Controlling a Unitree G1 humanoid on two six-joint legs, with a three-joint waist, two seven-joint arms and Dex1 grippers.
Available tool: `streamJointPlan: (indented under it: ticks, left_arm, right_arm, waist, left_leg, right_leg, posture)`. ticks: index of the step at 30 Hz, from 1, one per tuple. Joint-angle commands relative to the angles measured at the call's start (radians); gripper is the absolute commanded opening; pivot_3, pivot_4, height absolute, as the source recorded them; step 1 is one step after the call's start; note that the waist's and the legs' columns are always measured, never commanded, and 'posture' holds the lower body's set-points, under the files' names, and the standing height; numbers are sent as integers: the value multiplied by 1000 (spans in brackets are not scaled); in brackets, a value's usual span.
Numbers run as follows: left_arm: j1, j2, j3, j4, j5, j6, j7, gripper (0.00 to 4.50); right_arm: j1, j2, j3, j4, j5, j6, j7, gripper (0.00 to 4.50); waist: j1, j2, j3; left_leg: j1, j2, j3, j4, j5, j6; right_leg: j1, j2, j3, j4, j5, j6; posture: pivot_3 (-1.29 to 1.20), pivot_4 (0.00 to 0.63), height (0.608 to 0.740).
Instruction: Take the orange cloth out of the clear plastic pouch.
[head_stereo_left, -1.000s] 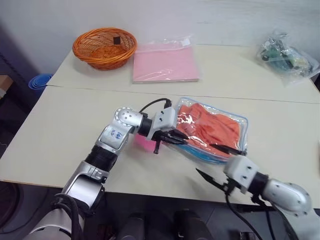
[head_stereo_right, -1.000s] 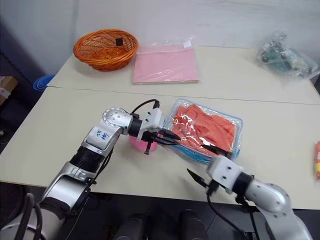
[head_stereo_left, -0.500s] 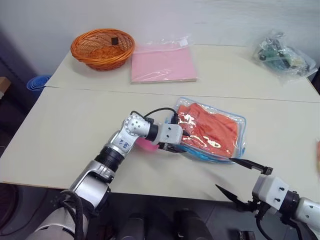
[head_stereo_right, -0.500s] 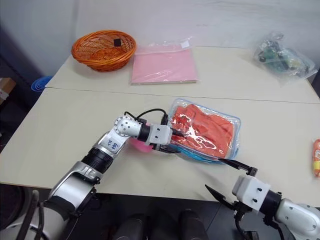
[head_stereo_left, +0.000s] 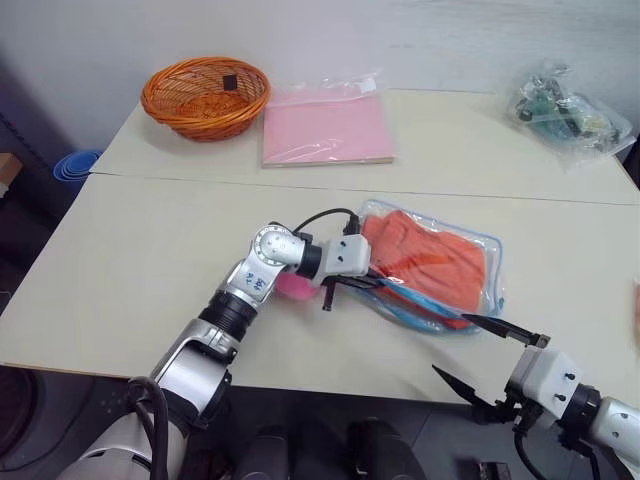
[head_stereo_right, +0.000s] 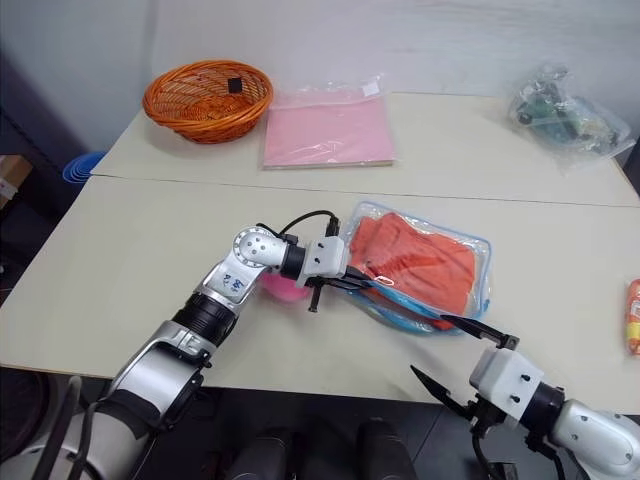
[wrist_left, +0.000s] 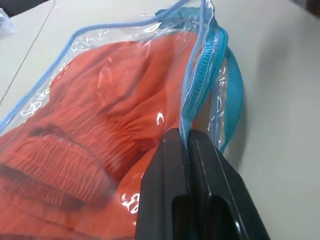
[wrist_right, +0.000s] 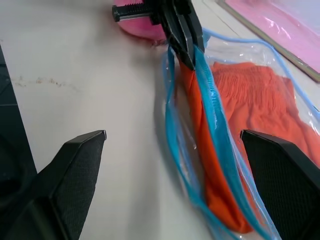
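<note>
Since a second ago my right gripper (head_stereo_left: 490, 360) has pulled off the pouch toward the lower right of the frame and hangs over the table near the pouch's lower right end, its two black fingers spread wide on nothing. My left gripper (head_stereo_left: 372, 281) has moved in and pressed its fingers together on the blue zipper edge of the clear plastic pouch (head_stereo_left: 491, 262); the left wrist view shows the edging pinched flat between the pads.

Item, pouch: transparent glossy film, rectangular, light blue piping all round, ribbed blue zipper tape along the near long side. It lies centre-right of the frame on the near table (head_stereo_left: 120, 270), long axis running from upper left to lower right, the mouth side facing the near edge and partly gaping, as the right wrist view shows.

Item, orange cloth (head_stereo_left: 430, 255): soft, crumpled, bright orange with a gathered, shirred band; inside the pouch, filling most of it, lying along the same axis.

Item, pink thing: smooth, round, just beside the left wrist at the pouch's left end.

Item, basket (head_stereo_left: 205, 95): woven orange wicker, round, upper left.

Item, pink sheet packet (head_stereo_left: 327, 127): flat, in a clear sleeve, beside the basket.

Item, bag of green and dark parts (head_stereo_left: 565, 112): crinkled clear film, upper right.
</note>
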Motion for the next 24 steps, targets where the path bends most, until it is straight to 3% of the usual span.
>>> streamJointPlan:
  ticks: [1, 7, 13, 16, 22, 24]
  left_arm:
    - [-3, -20, 42, -63, -60, 111, 9, 46]
    - [2, -48, 60, -148, -111, 357, 30, 46]
    - [23, -13, 27, -178, -85, 333, -6, 46]
    - [35, -11, 18, -196, -86, 328, -5, 677]
    - [36, -26, 14, -191, -77, 279, 8, 2522]
    - [33, -26, 7, -176, -62, 254, 14, 2522]
  right_arm:
    - [-18, 2, 19, -48, 13, 30, -22, 4500]
    - [-140, 21, 161, -135, -34, 196, -131, 4500]
    - [-157, 20, 191, -153, -36, 237, -147, 4500]
    - [-130, 20, 175, -149, -34, 219, -139, 4500]
    - [-40, 17, 78, -137, -12, 169, -111, 4500]
    - [-15, 18, 54, -135, -6, 155, -100, 4500]
  waist:
    - [0, 0, 0]
    - [-1, 1, 0]
    - [0, 1, 0]
    - [0, 1, 0]
    - [1, 1, 0]
    - [1, 1, 0]
  left_leg:
    - [0, 0, 0, 0, 0, 0]
    - [0, 0, -1, 0, 0, 0]
    - [-1, 0, -1, 0, 0, -1]
    - [-1, 0, -1, 0, 0, -1]
    - [-1, 0, 0, 0, 0, 0]
    - [-1, 0, 0, 0, 0, 0]
  right_leg:
    - [0, 0, 0, 0, 0, 0]
    - [-1, 0, 0, 1, 0, 0]
    - [-1, 0, 0, 0, 0, 0]
    - [-1, 0, 0, 0, 0, 0]
    - [0, 0, 0, 0, 0, 0]
    - [0, 0, 0, 0, 0, 0]
  posture:
    - [0, 150, 740]
    - [0, 150, 740]
    - [0, 150, 740]
    - [0, 150, 740]
    - [0, 150, 740]
    - [0, 150, 740]
